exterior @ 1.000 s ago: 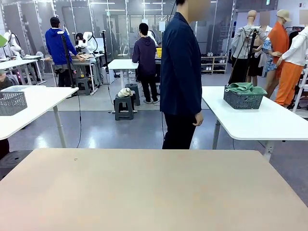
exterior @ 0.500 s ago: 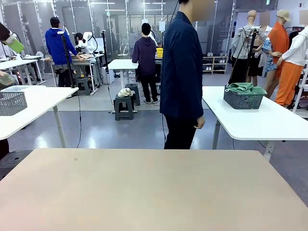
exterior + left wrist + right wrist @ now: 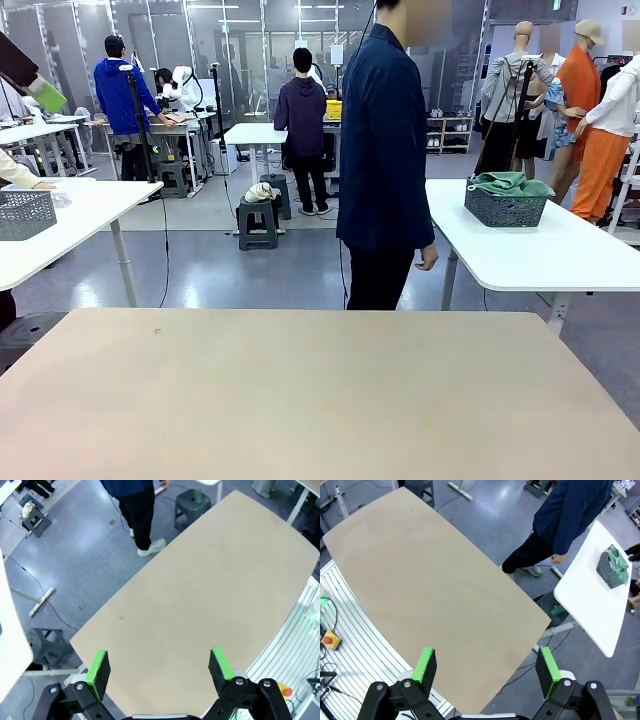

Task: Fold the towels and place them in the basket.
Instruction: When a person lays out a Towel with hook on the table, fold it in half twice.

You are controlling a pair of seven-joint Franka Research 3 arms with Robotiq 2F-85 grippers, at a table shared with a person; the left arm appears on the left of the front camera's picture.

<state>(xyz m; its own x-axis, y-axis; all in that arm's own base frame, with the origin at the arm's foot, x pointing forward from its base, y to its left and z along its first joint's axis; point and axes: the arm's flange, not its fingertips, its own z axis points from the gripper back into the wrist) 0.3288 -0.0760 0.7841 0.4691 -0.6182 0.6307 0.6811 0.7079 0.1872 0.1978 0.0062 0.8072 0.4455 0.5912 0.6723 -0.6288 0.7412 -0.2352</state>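
Note:
The dark grey basket (image 3: 504,208) stands on a white side table (image 3: 560,255) at the far right, with a grey-green towel (image 3: 512,182) heaped in it. In the right wrist view the basket (image 3: 607,573) and its towel (image 3: 619,563) lie at the upper right. My right gripper (image 3: 486,665) hangs open high above the beige table (image 3: 420,570), holding nothing. The left gripper (image 3: 159,666) is also open and empty, high over the same beige table (image 3: 210,580). A pale cloth lies on a grey stool farther back.
A person in a dark navy jacket (image 3: 382,150) stands at the far edge of the beige table (image 3: 300,400), side-on, between it and the white table. A paler lattice basket (image 3: 25,213) sits on another white table at the left. Stools and cables are on the floor.
The person has shifted slightly to the right, toward the white table with the basket. The beige table top and the basket are unchanged.

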